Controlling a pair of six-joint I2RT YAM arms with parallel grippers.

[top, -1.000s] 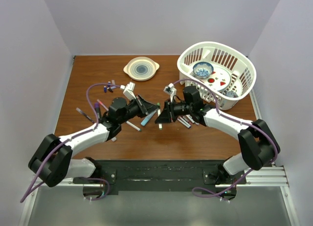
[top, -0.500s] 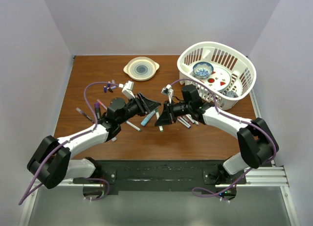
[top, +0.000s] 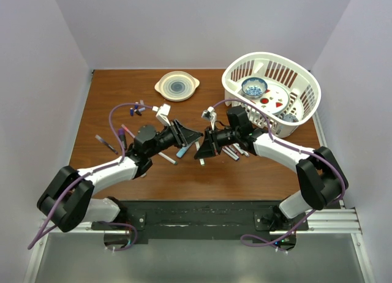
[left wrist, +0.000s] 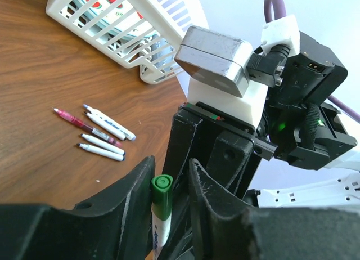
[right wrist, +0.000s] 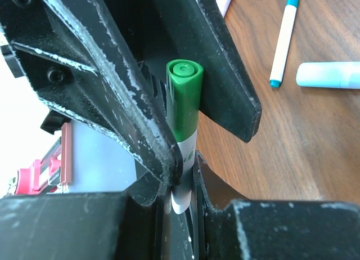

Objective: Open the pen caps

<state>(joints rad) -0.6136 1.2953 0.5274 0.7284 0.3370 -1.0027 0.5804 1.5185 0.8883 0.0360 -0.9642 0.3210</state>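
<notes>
I held one pen (left wrist: 159, 232) roughly level over the middle of the table (top: 245, 173), where my two arms met. My right claw (right wrist: 181, 187) was closed on its white barrel, not on the cap. The green cap (right wrist: 183, 97) sat on the far end of that pen, not pulled off.

My left claw (left wrist: 170, 163) had come in from the other side, with one jaw on each side of the green cap. In the left wrist view one jaw lay against the cap and a dark gap showed between the cap and the other jaw, so that claw was not clamped down. From the right wrist the two jaws looked closer to the cap, though the angle made that hard to judge.

Five loose pens (left wrist: 101, 152) lay side by side on the wood near the white basket (top: 303, 81). A teal-tipped pen (right wrist: 283, 37) lay on the table just beyond my claws.
</notes>
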